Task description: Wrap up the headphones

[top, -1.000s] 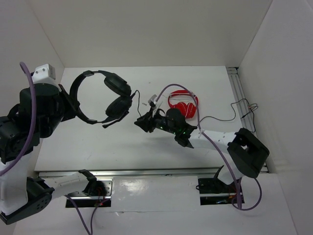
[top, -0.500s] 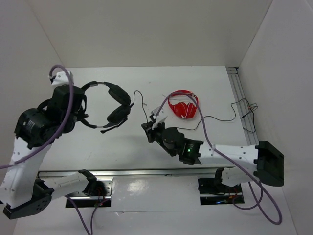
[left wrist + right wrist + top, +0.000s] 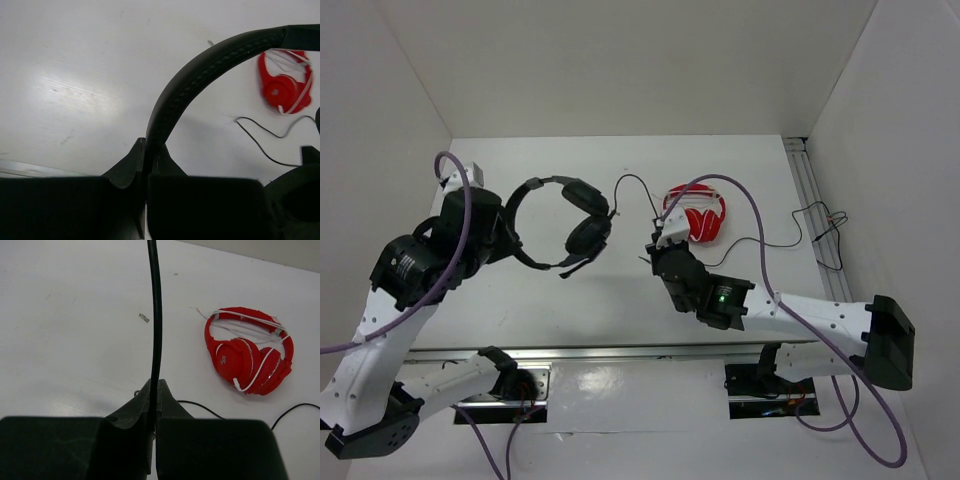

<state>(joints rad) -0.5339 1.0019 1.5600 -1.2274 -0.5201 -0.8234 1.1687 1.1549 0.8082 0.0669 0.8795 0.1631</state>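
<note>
The black headphones point(image 3: 570, 215) hang above the table, held by the headband point(image 3: 200, 75) in my left gripper point(image 3: 510, 232), which is shut on it; both earcups and the boom mic dangle toward the table's middle. In the left wrist view the left gripper point(image 3: 149, 150) clamps the band near its middle. The headphones' thin black cable point(image 3: 632, 186) arcs from an earcup over to my right gripper point(image 3: 656, 243). That right gripper point(image 3: 155, 387) is shut on the cable point(image 3: 155, 315), which rises straight up from the jaws.
Red-and-white headphones point(image 3: 698, 218) lie on the table just right of the right gripper, with a thin black wire point(image 3: 820, 225) trailing toward the metal rail point(image 3: 810, 190) at the right wall. White walls enclose the table on three sides.
The right gripper has shut on the cable and moved right toward the red headphones. The left arm has carried the black headphones rightward, toward the middle.
</note>
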